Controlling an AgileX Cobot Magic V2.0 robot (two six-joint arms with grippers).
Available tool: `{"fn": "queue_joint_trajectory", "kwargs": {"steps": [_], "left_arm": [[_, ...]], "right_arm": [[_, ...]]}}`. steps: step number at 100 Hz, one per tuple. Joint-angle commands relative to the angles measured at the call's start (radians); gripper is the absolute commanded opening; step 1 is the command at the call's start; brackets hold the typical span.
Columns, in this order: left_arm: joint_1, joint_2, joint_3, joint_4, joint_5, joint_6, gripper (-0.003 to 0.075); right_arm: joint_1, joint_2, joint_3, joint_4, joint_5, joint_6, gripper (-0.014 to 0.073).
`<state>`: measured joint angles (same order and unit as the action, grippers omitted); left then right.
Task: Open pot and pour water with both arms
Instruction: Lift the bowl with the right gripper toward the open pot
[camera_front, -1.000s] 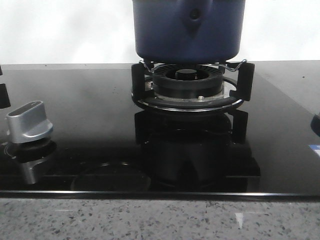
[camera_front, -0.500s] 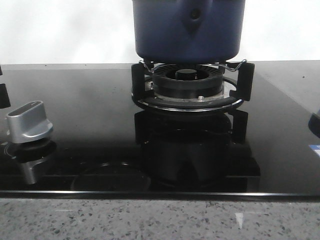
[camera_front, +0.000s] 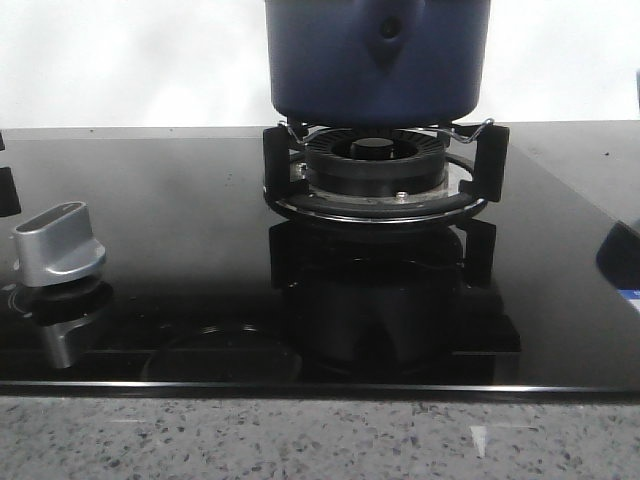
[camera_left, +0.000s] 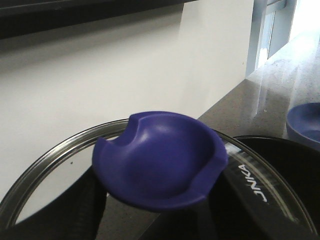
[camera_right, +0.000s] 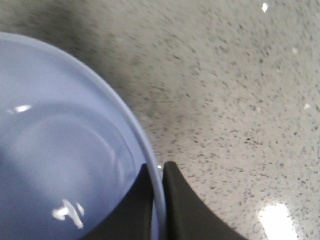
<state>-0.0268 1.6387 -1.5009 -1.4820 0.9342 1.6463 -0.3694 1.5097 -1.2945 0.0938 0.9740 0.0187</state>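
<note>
Front view: the pot (camera_front: 378, 60) sits upright on the burner grate (camera_front: 380, 175) of a black glass cooktop (camera_front: 180, 250), toward the far middle of the hob. Its tapered handle stub (camera_front: 388, 30), with a small hole, points straight at the camera, so the handle axis runs front to back. The pot's top is cut off by the frame. A silver control knob (camera_front: 58, 245) stands well to the left near the front edge, and the speckled table (camera_front: 300, 440) shows along the bottom. At the far right edge a dark blue shape is partly visible; what it is cannot be told here.

Left wrist view: a glass lid (camera_left: 150, 175) with a metal rim fills the lower frame, its dished blue knob (camera_left: 160, 157) close to the camera. The left gripper's dark fingers show just below the knob, closed on it, so they hold the lid up. A blue bowl (camera_left: 306, 122) rests far off on the table.

Right wrist view: the right gripper (camera_right: 158, 200) has its dark fingers (camera_right: 182, 210) narrowed onto the thin rim of the pale blue bowl (camera_right: 60, 150), one inside and one outside. Speckled table lies beyond.
</note>
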Motion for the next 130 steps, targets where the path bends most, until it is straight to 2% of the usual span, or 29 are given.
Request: {"fn": "queue_joint_trajectory", "kwargs": {"steps": [1,25,47,92,111,130], "left_arm": [[0.002,-0.058,-0.032,-0.109,0.011,-0.010,0.0220],[0.002,-0.058,-0.032,-0.109,0.011,-0.010,0.0220],[0.002,-0.058,-0.032,-0.109,0.013,-0.010,0.0220],[-0.003,-0.058,-0.032,-0.109,0.013,-0.010,0.0220],[-0.003,-0.058,-0.032,-0.109,0.013,-0.010,0.0220],[-0.003,-0.058,-0.032,-0.109,0.013,-0.010,0.0220]], "right_arm": [[-0.005,-0.043,-0.101,0.048,0.025,-0.027,-0.0065],[0.046,-0.043,-0.277,0.076,0.129,-0.049,-0.0065],[0.177,-0.021,-0.443,0.096,0.148,-0.048,-0.0064],[0.402,0.181,-0.792,0.159,0.162,-0.030,-0.0064],[0.471,0.238,-0.829,0.155,0.111,-0.034,-0.0064],[0.520,0.243,-0.829,0.089,0.037,-0.041,-0.0064]]}}
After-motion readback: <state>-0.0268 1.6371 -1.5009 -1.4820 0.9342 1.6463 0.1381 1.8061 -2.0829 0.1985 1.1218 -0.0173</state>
